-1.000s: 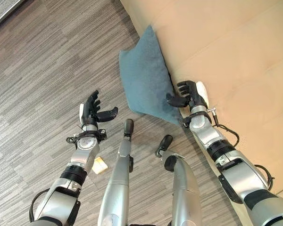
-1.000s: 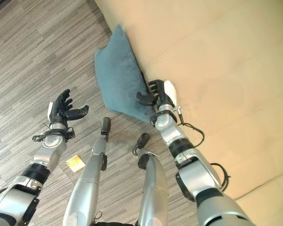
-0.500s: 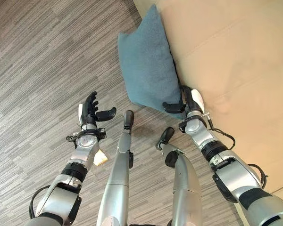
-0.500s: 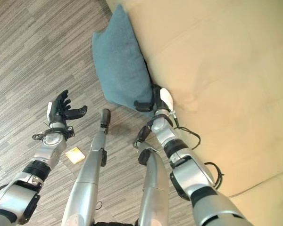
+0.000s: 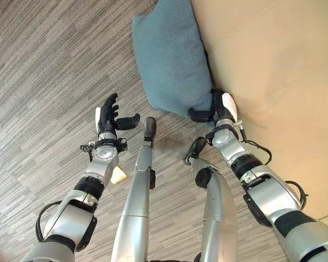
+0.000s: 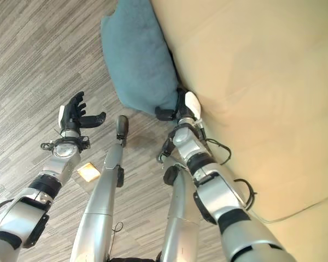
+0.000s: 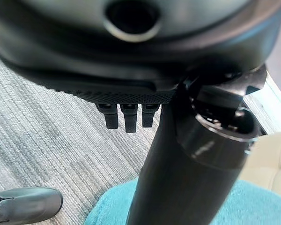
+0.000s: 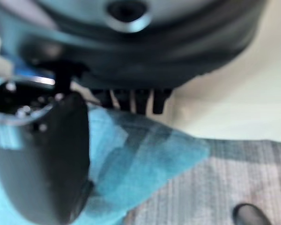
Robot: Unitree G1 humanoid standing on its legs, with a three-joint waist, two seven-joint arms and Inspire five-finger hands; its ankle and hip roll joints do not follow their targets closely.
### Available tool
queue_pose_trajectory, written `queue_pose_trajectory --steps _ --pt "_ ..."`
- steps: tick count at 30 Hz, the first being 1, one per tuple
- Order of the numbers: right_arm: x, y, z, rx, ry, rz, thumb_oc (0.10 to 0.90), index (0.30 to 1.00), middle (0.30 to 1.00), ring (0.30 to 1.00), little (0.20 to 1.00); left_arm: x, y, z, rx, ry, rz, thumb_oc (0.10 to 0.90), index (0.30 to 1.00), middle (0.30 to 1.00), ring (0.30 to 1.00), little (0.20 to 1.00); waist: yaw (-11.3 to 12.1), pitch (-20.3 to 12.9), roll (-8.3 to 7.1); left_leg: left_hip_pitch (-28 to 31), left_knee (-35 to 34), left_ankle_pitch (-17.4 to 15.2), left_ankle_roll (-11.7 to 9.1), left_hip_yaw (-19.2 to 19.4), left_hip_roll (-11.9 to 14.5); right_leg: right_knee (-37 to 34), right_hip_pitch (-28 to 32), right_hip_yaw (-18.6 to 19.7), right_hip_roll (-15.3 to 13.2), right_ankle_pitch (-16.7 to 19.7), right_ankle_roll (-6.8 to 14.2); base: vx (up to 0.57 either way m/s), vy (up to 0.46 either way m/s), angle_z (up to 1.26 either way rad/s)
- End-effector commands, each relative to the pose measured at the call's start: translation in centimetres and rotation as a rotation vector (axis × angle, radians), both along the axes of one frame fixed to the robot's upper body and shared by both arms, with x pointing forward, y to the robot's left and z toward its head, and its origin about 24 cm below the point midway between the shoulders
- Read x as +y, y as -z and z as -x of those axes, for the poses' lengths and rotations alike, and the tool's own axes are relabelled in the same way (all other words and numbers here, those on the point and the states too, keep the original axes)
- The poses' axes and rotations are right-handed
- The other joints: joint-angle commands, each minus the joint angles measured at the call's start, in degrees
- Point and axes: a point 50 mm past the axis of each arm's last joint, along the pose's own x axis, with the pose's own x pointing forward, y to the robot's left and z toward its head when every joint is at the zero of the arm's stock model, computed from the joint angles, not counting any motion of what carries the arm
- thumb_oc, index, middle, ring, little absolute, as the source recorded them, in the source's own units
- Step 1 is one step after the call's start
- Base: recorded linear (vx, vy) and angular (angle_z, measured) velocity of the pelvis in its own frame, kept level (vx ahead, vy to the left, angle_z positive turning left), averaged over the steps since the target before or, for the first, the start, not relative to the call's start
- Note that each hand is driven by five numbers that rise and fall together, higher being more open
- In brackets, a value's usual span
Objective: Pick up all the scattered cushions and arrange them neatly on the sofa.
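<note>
No writing, label, number or sign could be read on anything in these views.

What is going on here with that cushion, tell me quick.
The robot's right hand is at the near corner of a teal-blue fabric cushion, thumb on one side and fingers on the other. The cushion stands on the grey wood-grain floor, leaning against the front of the beige sofa; it is not yet on the seat. The left hand hangs open over the floor, holding nothing.
</note>
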Motion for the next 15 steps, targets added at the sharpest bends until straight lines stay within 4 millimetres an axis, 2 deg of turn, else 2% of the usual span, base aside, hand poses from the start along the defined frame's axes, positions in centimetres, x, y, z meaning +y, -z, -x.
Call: queue_pose_trajectory --steps 1,2,3,4,8,13,15 --pt "1.1 -2.8 -0.6 -0.093 -0.021 -0.013 0.800 0.900 0.900 0.900 0.900 -0.2 -0.9 -0.3 -0.057 -0.036 0.039 0.800 0.900 0.900 0.900 0.900 1.2 -1.2 4.93 0.9 5.3 -14.2 4.3 2.9 -3.5 -4.0 1.1 6.5 0.9 -0.8 5.8 0.01 0.008 0.03" --pt "1.1 -2.8 -0.6 -0.094 -0.020 -0.013 0.701 0.752 0.752 0.752 0.752 -0.2 -0.9 -0.3 -0.057 -0.035 0.039 0.800 0.900 0.900 0.900 0.900 1.2 -1.2 4.92 0.9 5.3 -14.2 4.3 2.9 -3.5 -4.0 1.0 6.5 0.9 -0.8 5.8 0.01 0.002 0.05" --pt "1.5 -3.9 -0.8 -0.121 -0.033 -0.050 0.413 0.319 0.319 0.319 0.319 -0.1 -1.2 -0.4 -0.064 -0.034 0.038 0.800 0.900 0.900 0.900 0.900 1.4 -1.2 5.23 0.4 5.7 -14.0 4.4 2.7 -3.8 -3.1 0.5 6.6 0.8 -1.1 5.7 0.00 -0.007 0.04" --pt "1.7 -4.3 -0.8 -0.130 -0.042 -0.064 0.400 0.300 0.300 0.300 0.300 0.0 -1.2 -0.4 -0.065 -0.034 0.042 0.800 0.900 0.900 0.900 0.900 1.5 -1.2 5.22 0.4 5.7 -14.0 4.4 2.6 -3.9 -3.0 0.5 6.7 0.9 -1.2 5.6 0.00 -0.011 0.05" --pt "2.8 -4.8 -0.6 -0.168 -0.089 -0.119 0.400 0.300 0.300 0.300 0.300 0.4 -0.9 -0.1 -0.067 -0.041 0.065 0.800 0.900 0.900 0.900 0.900 1.6 -1.2 4.77 1.4 5.2 -13.8 4.1 2.2 -3.8 -3.2 1.4 6.4 1.1 -1.4 5.4 -0.01 -0.010 0.03" --pt "3.0 -4.5 -0.1 -0.195 -0.113 -0.123 0.400 0.300 0.300 0.300 0.300 0.8 -0.4 0.4 -0.067 -0.056 0.091 0.800 0.900 0.900 0.900 0.900 1.4 -1.2 3.86 3.1 4.1 -13.3 3.5 1.9 -3.3 -4.7 3.3 5.8 1.7 -1.1 5.4 -0.01 -0.010 0.01" --pt "2.6 -4.1 0.2 -0.211 -0.125 -0.115 0.400 0.300 0.300 0.300 0.300 1.0 -0.1 0.7 -0.068 -0.061 0.107 0.800 0.900 0.900 0.900 0.900 1.1 -1.2 2.68 5.1 2.8 -13.0 3.0 1.7 -2.7 -6.5 5.4 5.2 2.2 -0.7 5.5 -0.04 -0.065 0.05"
